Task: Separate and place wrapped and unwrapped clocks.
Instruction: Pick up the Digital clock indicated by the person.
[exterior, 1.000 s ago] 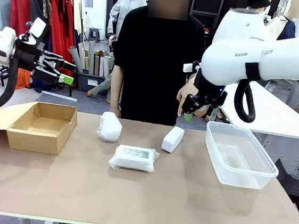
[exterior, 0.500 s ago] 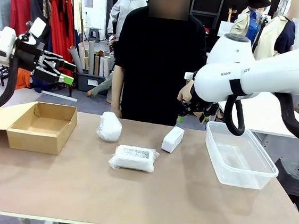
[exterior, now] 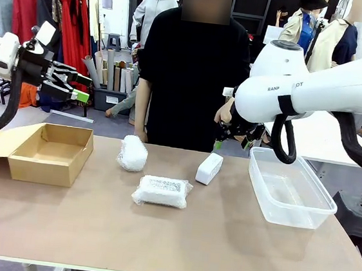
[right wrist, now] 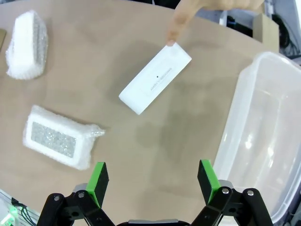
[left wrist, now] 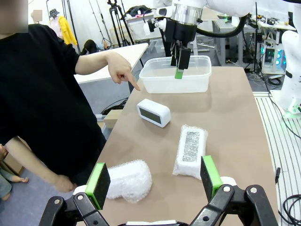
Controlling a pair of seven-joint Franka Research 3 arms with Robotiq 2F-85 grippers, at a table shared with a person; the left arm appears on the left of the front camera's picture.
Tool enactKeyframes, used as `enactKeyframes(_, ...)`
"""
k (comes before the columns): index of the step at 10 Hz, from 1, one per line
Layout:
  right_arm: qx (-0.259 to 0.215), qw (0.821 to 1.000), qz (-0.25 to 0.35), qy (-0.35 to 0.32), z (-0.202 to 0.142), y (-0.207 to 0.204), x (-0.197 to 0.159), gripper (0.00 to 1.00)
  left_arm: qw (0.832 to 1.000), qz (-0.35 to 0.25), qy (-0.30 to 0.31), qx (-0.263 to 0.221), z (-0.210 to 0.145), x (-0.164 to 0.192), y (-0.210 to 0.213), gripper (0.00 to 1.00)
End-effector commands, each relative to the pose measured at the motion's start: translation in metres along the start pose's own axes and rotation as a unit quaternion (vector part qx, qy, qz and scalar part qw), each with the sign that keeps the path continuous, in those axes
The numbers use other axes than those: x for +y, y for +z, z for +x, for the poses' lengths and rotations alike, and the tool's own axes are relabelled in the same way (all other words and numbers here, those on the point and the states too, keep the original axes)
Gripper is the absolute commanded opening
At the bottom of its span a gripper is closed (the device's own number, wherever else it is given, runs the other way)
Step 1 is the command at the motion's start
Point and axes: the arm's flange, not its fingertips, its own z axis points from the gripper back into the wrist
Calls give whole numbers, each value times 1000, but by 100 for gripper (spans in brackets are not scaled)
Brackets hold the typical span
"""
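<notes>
We count 2 wrapped clocks mid-table: rounded bundle (exterior: 132,153), flat bundle (exterior: 161,191) | 1 bare clock (exterior: 209,168) between them and 1 clear tub (exterior: 302,215) | 1 cardboard box (exterior: 41,171) | left gripper (left wrist: 154,181), right gripper (right wrist: 153,181): both wide, empty

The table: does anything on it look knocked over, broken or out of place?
Nothing really stands out. The bare clock sits slanted on the table; the rounded wrapped clock and flat wrapped clock look intact, and the cardboard box and plastic tub stand level.
</notes>
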Motion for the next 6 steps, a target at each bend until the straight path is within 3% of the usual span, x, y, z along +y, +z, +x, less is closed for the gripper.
enactKeyframes(1,31,997,-5,-67,9,-15,8,100,1000,5,-2,2,1,-2,1,100)
enactKeyframes(3,44,984,-11,-170,35,-40,20,100,1000,5,-2,2,1,-2,1,100)
enactKeyframes(6,33,966,-30,-254,60,-71,24,100,1000,5,-2,2,1,-2,1,100)
